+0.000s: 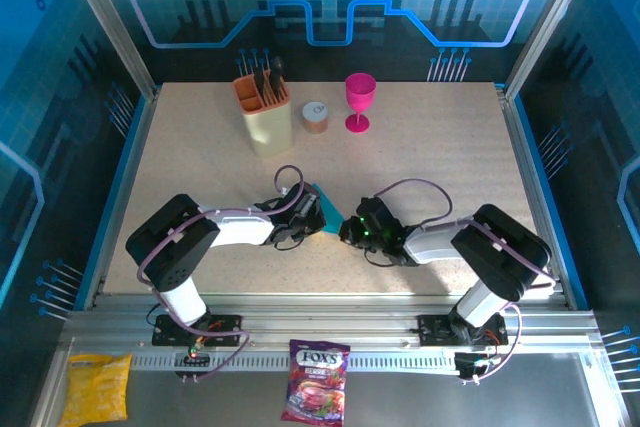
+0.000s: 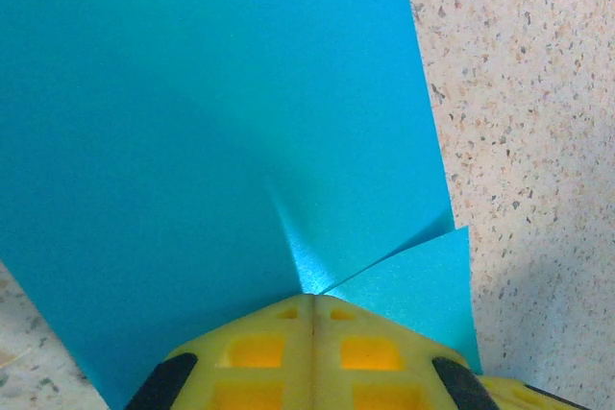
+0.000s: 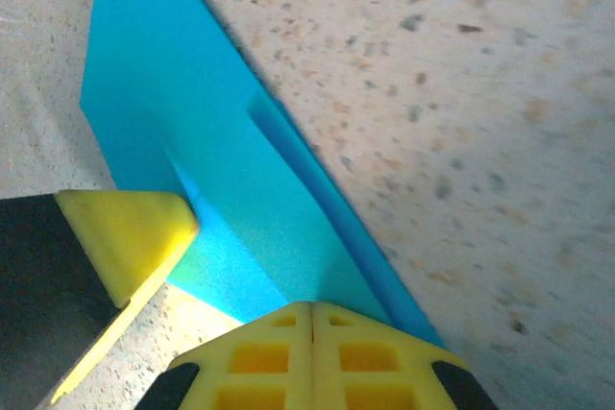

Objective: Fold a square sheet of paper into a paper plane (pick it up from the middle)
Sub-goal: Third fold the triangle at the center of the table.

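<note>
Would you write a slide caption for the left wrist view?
Left gripper shut on the blue paper, creased at the pinch; speckled table alongside.

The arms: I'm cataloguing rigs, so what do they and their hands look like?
The left arm and right arm are white with black joints and looping purple cables. The left hand and right hand have yellow ribbed fingers with black patches.

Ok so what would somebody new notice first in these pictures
The bright cyan-blue sheet of paper, pinched mid-table by the left hand and the right hand, both shut on it. Next come the pink goblet at the back of the table and the purple candy bag on the near rail between the arm bases.
</note>
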You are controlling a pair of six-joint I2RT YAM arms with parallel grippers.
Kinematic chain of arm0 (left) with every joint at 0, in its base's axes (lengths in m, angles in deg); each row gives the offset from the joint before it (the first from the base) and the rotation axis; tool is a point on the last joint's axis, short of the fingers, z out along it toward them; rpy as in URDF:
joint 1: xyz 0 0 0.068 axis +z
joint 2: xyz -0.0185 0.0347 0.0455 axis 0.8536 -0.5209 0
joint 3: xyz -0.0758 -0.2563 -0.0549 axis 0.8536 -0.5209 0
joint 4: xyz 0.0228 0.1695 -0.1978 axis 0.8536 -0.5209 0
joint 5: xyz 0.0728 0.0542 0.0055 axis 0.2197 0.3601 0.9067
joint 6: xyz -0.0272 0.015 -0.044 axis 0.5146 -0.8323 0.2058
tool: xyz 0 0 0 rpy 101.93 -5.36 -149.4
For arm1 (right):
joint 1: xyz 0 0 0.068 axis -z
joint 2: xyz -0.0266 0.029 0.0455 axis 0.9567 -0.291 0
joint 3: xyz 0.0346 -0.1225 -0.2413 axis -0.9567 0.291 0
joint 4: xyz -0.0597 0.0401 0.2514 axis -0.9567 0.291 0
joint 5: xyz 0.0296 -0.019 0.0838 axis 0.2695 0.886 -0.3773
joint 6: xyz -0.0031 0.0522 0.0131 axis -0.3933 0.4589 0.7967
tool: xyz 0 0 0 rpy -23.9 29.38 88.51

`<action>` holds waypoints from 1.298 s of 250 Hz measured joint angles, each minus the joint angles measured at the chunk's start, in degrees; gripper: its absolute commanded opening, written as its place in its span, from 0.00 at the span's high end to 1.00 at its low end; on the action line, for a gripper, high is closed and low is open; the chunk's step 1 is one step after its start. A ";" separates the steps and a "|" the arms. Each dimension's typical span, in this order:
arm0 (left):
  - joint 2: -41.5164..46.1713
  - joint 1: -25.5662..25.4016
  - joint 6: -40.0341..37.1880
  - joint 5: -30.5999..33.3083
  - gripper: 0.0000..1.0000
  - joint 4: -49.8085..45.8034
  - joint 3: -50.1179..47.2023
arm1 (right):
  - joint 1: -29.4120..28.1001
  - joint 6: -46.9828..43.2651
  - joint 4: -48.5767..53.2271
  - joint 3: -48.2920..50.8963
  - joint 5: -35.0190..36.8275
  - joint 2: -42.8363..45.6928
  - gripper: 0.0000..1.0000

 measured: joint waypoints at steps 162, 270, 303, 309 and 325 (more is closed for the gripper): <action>0.00 0.00 -1.90 0.02 1.00 -0.09 0.02 | 6.49 0.26 10.64 7.48 0.39 14.19 1.00; 0.46 0.00 -9.38 -0.02 1.00 -1.27 0.17 | 2.91 -9.03 19.56 -6.88 -0.83 9.33 1.00; 0.76 0.00 -10.47 -0.04 1.00 -2.08 0.24 | 2.03 -9.75 18.23 -9.03 -2.01 2.47 1.00; 0.83 0.00 -10.62 -0.07 1.00 -2.29 0.28 | 1.97 -9.77 18.01 -9.18 -2.12 1.46 1.00; 1.07 0.00 -10.99 -0.28 1.00 -3.19 0.48 | 1.95 -9.70 17.00 -9.22 -2.56 -1.16 1.00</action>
